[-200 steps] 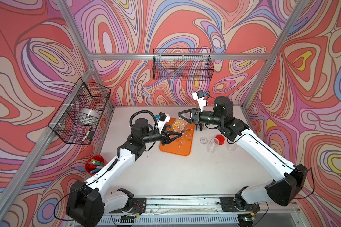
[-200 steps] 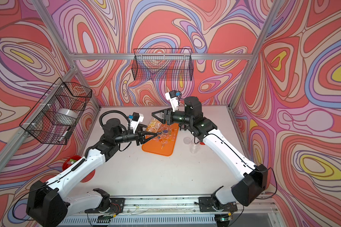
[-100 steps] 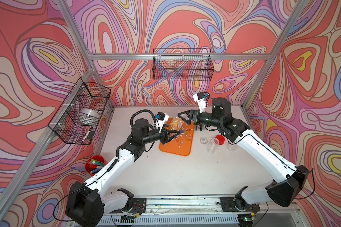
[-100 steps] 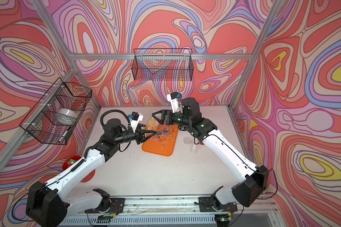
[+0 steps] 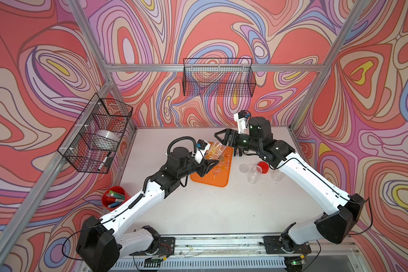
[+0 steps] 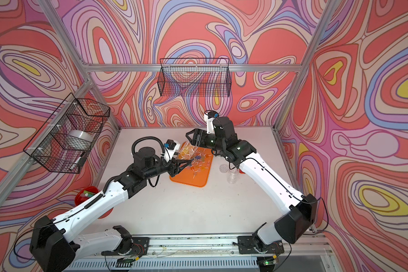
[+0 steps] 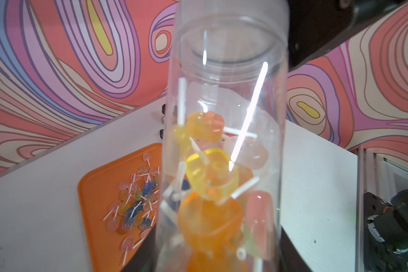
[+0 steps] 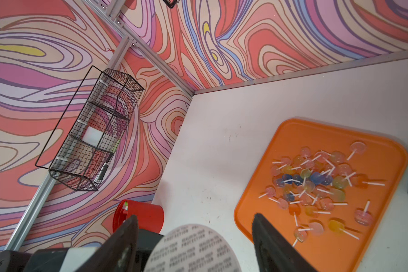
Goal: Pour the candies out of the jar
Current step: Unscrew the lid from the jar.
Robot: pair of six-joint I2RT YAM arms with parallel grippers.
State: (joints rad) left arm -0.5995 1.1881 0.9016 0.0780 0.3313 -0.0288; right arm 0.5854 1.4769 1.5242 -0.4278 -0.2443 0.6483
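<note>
Found two black wire baskets on the patterned walls: a back basket (image 5: 218, 77) and a side basket (image 5: 97, 134), the latter holding one roll of tape (image 5: 107, 139) and one marker (image 5: 104, 162). Noted one red cup (image 5: 114, 196) of markers at the left edge of the white table (image 5: 198, 212).

Counted, just right of the orange tray (image 5: 218, 180): two empty jars (image 5: 254, 174), one red lid (image 5: 263, 167) and one round seal (image 5: 243, 168). Saw the right arm reaching over that cluster, hiding one of the empty jars in a top view.

Caught the left gripper (image 5: 209, 166) clamped on the jar (image 5: 216, 150), fingers shut on its clear wall. Held it tilted in the air above the tray's far left corner, mouth toward the right gripper (image 5: 220, 139) close by.

Saw the right gripper's fingers (image 8: 125, 237) spread apart in the right wrist view, with a white printed disc (image 8: 191, 249) between them, clear of both as far as could be told.

Spotted candies (image 8: 316, 183) heaped loose on the tray, dozens and too tangled for a sure count. Made out at least six more candies (image 7: 210, 179) inside the jar, bunched toward its gripped end. Lost part of the tray behind the jar in the left wrist view.
</note>
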